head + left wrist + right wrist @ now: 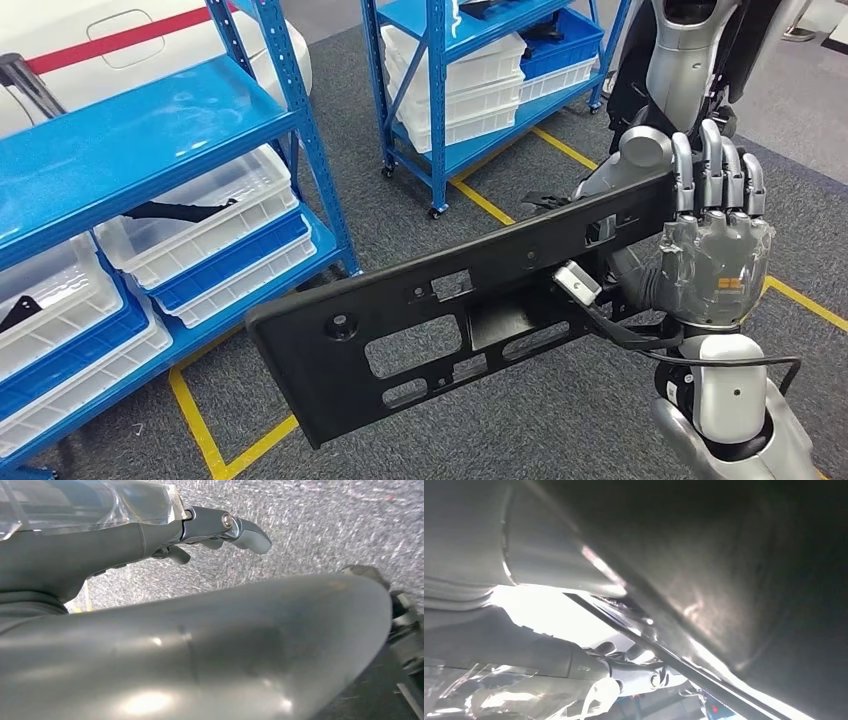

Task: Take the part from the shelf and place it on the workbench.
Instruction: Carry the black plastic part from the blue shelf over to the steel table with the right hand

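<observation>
Head view taken from high on body, aimed forward and down: blue shelves (150, 130) seen at left, grey carpet (520, 420) below, right hand (715, 235) raised close to lens with black panel (450, 310). Left wrist view shot close behind left hand (150, 535), turned, carpet (325, 525) seen past it. Right wrist view taken very near right hand (574, 665), panel edge (724, 580) pressed close, mostly dark. Carpet shared by head and left wrist views; panel and right hand shared by head and right wrist views.

No legible text, labels, brands, numbers or signs anywhere.
</observation>
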